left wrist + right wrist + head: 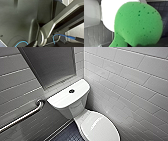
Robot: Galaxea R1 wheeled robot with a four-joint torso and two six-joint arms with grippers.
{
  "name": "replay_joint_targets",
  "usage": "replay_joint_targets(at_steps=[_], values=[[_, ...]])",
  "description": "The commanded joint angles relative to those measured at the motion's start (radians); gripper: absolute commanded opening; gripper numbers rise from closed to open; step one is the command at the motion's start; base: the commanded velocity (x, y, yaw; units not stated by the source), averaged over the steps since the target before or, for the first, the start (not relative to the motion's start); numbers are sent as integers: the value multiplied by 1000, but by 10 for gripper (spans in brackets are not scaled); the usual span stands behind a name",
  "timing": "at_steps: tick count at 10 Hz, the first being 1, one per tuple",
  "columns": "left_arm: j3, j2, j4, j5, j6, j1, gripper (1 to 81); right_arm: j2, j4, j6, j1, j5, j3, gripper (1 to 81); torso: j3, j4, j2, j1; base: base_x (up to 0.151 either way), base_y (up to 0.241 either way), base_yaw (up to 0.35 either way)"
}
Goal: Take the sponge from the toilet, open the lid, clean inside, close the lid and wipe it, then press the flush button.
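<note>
We found the right gripper (136,45) grasping the sponge (137,23). The bright green pad hung close in front of the right wrist camera. Its broad rounded lobe stood away from the wrist, and its pinched waist ran back toward the gripper. The right arm was posed so that this camera looked past the sponge onto the glaring white lid (108,13), with pale ceramic of the toilet (91,12) to one side and dark floor tiles (157,6) to the other. The sponge lay between the camera and the lid, overlapping its edge. We could not tell whether it touched the lid or was held just off it.

From the head camera we looked down into a corner of white tiled walls (130,84). The toilet stood there with its tank set against the corner. The lid was closed flat over the bowl, its glossy surface bare. The flush button (71,91), small, dark and round, sat in the middle of the white tank top (62,97). A grey metal panel (50,64) was fixed to the wall above the tank, and a steel grab bar (22,118) ran along the tiles beside it.

The left arm was folded in close to the robot. Its wrist camera faced dark casing and a jointed bar, with thin blue cables (58,35) looping across them and a sliver of tiled wall beyond. We could not tell whether the left gripper was released or clenched.
</note>
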State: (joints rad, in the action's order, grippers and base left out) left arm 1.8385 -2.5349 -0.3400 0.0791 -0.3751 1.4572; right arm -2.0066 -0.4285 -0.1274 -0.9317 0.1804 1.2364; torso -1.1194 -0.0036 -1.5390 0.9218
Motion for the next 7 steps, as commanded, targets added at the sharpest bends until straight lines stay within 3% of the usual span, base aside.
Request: replay_joint_targets(at_steps=[1,3,7], values=[[-21,19,-10,-68,1,10,811,38,14,6,199,-196,-25,10,0,0,0,0,0,0,0],[-21,17,-8,-68,1,7,811,-29,2,-3,299,-315,73,10,0,0,0,0,0,0,0],[-15,22,-5,-68,-1,7,811,-152,1,-11,395,-412,223,10,0,0,0,0,0,0,0]])
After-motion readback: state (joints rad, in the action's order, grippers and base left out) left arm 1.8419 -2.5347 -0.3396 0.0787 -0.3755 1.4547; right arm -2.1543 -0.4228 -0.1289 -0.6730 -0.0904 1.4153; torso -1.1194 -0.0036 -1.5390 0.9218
